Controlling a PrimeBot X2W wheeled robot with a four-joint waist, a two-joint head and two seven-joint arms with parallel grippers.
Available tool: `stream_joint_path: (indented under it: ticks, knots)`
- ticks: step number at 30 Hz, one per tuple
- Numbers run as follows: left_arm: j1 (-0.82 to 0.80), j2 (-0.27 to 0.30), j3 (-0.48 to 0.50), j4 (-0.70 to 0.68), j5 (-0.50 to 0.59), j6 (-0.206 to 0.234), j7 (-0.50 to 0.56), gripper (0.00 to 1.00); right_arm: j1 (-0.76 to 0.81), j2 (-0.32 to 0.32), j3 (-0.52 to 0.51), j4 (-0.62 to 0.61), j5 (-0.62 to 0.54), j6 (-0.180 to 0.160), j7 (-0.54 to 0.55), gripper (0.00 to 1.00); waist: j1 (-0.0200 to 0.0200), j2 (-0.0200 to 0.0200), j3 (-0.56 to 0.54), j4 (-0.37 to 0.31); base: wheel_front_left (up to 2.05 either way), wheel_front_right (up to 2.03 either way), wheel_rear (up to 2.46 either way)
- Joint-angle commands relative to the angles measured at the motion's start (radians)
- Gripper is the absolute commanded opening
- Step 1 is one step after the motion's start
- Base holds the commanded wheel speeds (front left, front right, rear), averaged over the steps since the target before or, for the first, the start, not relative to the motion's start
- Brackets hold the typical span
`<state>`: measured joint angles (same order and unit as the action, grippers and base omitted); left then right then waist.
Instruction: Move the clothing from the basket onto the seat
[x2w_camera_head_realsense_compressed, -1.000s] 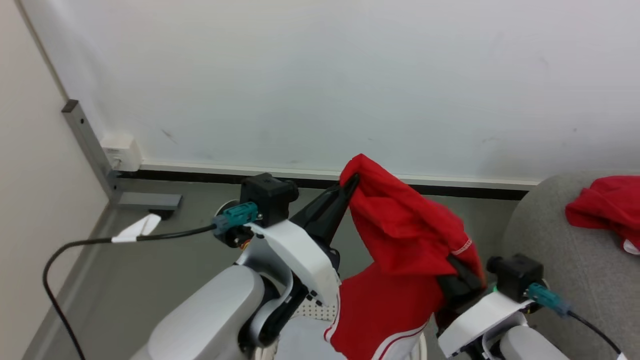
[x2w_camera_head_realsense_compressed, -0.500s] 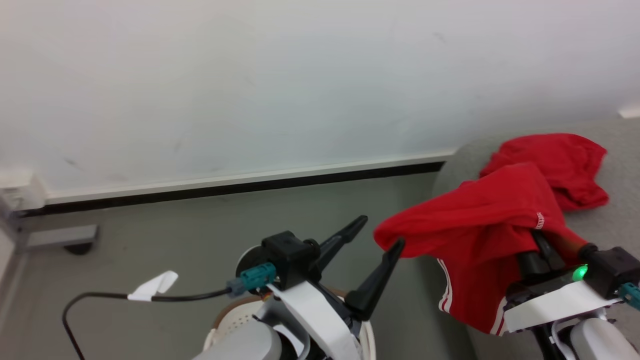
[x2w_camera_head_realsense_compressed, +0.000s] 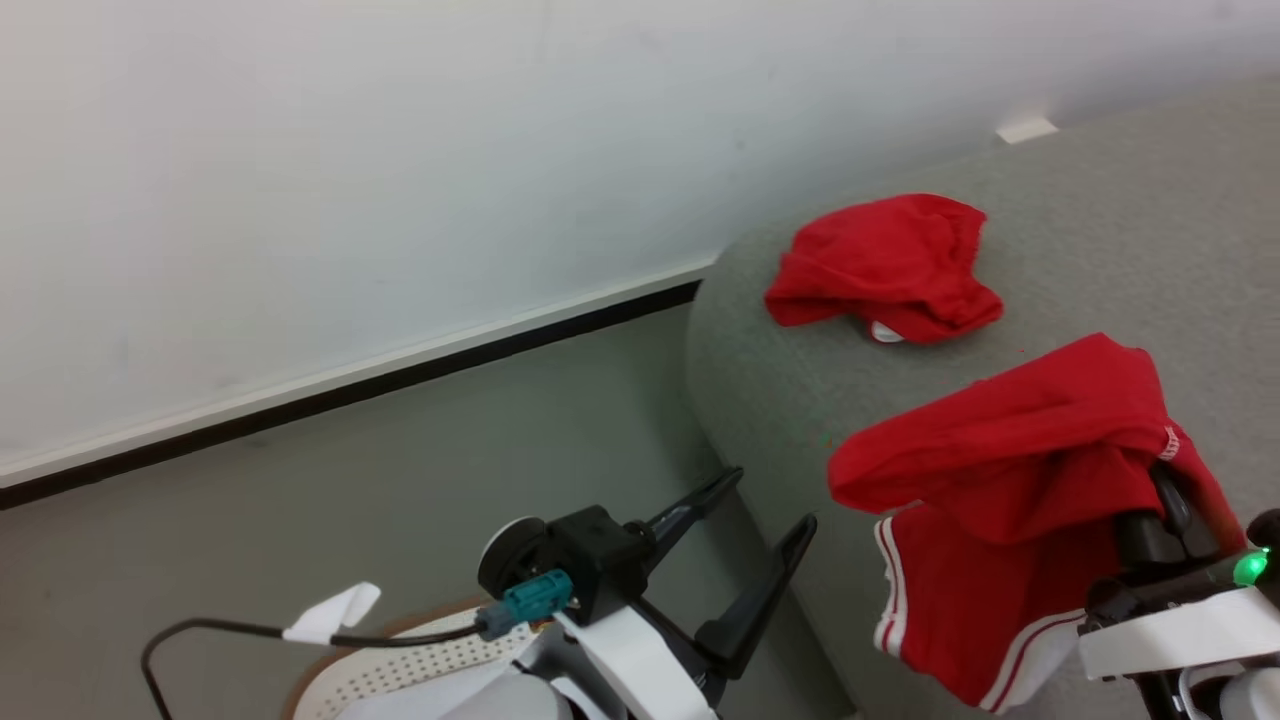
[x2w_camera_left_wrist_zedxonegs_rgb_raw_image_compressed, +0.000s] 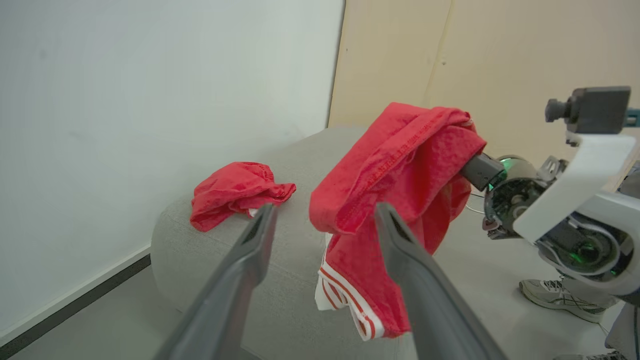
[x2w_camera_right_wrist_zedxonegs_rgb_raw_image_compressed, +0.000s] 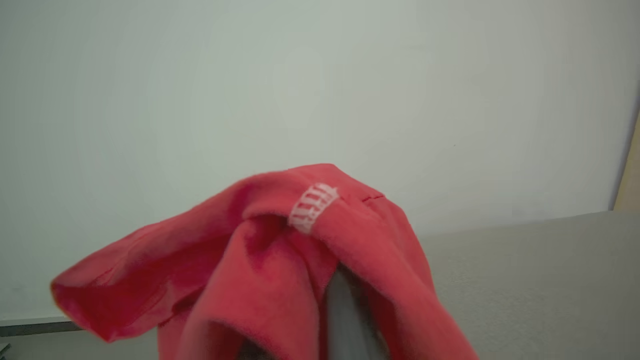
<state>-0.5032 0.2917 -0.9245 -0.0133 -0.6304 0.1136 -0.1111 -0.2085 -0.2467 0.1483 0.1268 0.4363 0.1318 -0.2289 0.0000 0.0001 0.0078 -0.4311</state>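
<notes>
Clenching the right gripper (x2w_camera_head_realsense_compressed: 1165, 500) on a red soft-fabric garment with white stripes (x2w_camera_head_realsense_compressed: 1000, 470), dangling it at 4 o'clock in the head view by the rounded edge of the large grey fabric-upholstered seat (x2w_camera_head_realsense_compressed: 1100, 230). Holding the left gripper (x2w_camera_head_realsense_compressed: 775, 497) spread and empty at 6 o'clock, above the white perforated plastic basket (x2w_camera_head_realsense_compressed: 400, 665) at 7 o'clock. Showing a second crumpled red garment (x2w_camera_head_realsense_compressed: 885, 265) lying on the seat at 2 o'clock.
</notes>
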Motion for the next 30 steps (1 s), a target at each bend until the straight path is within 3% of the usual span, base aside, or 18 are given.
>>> stream_joint_path:
  ticks: [1,7,17,24,30]
  knots:
    - [0.013,0.008,-0.004,0.008,0.013,-0.001,-0.011,1.00,0.015,-0.001,-0.006,-0.009,-0.002,-0.002,-0.001,0.00,0.0000,-0.0001,0.016,-0.037,0.00,0.00,0.00]
    - [0.015,-0.008,-0.011,0.069,0.015,-0.012,-0.050,1.00,0.059,0.012,-0.049,-0.076,-0.016,-0.002,0.028,0.00,0.0000,-0.0001,0.042,-0.078,0.00,0.00,0.00]
    - [-0.019,-0.020,-0.018,0.094,0.014,-0.024,-0.048,1.00,0.045,0.001,-0.084,-0.131,-0.020,-0.002,0.058,0.00,0.0000,-0.0001,0.082,-0.073,0.00,0.00,0.00]
    - [-0.075,0.003,-0.012,0.070,0.038,-0.018,-0.005,1.00,-0.092,-0.056,-0.125,-0.140,0.004,-0.002,0.081,0.00,0.0000,-0.0001,0.207,-0.017,0.00,0.00,0.00]
    - [-0.140,0.033,-0.004,0.034,0.058,-0.012,0.042,1.00,-0.240,-0.155,-0.218,-0.104,0.029,-0.002,0.079,0.00,0.0000,-0.0001,0.367,0.066,0.00,0.00,0.00]
